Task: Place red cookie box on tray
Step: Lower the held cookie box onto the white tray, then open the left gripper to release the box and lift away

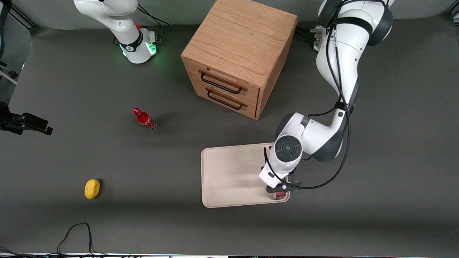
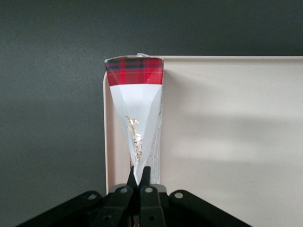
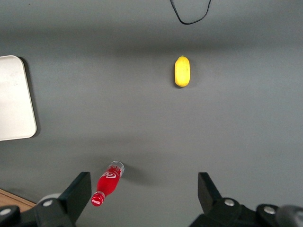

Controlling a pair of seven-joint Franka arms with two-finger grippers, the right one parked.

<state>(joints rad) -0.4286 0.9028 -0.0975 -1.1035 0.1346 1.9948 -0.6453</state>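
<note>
- The working left arm reaches out from its base near the wooden drawer cabinet (image 1: 239,53), bends at the elbow, and hangs its wrist straight down over the tray (image 1: 229,172).
- The gripper (image 1: 280,190) sits low over the tray's edge toward the working arm's end of the table, near the corner closest to the front camera.
- In the left wrist view the two black fingers (image 2: 134,182) are pressed nearly together, pinching the near end of the red cookie box (image 2: 137,118) between their tips.
- The red cookie box stands on its narrow edge inside the tray, running alongside the rim; its tartan red end lies at the tray's corner and its white face carries gold lettering.
- Whether the box rests on the tray floor or is held just above it cannot be told.
- From the front, the wrist and gripper body cover nearly all of the box; only slivers of red show, one below the fingers and one at the tray's upper rim.
- The gripper's own body is cut off in the wrist view.
- A small red bottle (image 1: 144,119) stands on the grey table (image 1: 107,161) toward the parked arm's end, and a yellow lemon-like object (image 1: 92,189) lies nearer the front camera than the bottle.
</note>
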